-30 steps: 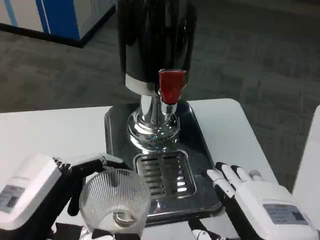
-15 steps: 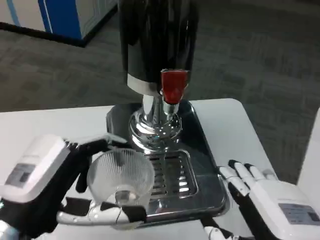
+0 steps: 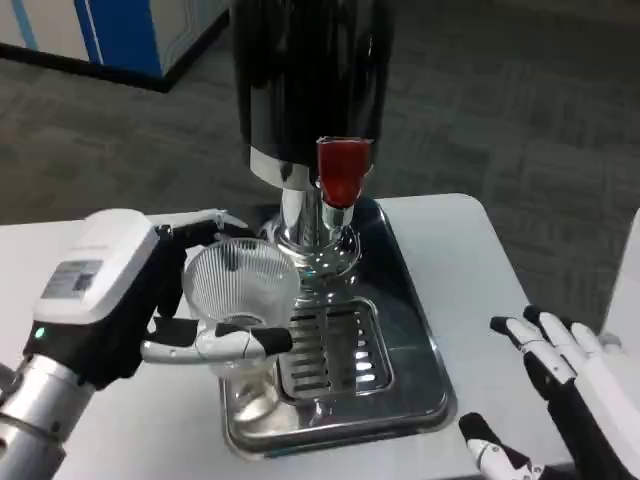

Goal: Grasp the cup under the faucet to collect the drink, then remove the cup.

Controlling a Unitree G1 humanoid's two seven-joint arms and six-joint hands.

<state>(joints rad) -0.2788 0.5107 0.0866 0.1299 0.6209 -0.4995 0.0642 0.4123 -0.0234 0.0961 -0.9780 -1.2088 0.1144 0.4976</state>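
A clear ribbed cup (image 3: 240, 290) is gripped by my left hand (image 3: 120, 295), with fingers wrapped round its side. The cup hangs above the left part of the chrome drip tray (image 3: 420, 385), to the left of the slotted grate (image 3: 335, 345). The black drink dispenser (image 3: 310, 80) stands behind, its red tap lever (image 3: 340, 172) and chrome faucet (image 3: 335, 218) just right of the cup's rim. My right hand (image 3: 575, 385) waits with fingers apart at the table's right front corner, holding nothing.
The white table (image 3: 460, 260) ends close to the right of the tray. A blue and white cabinet (image 3: 110, 35) stands on the grey carpet at the back left. A white edge (image 3: 625, 290) shows at the far right.
My left hand has carried the cup up and away from me, closer to the faucet. My right hand has slid to the right in the picture.
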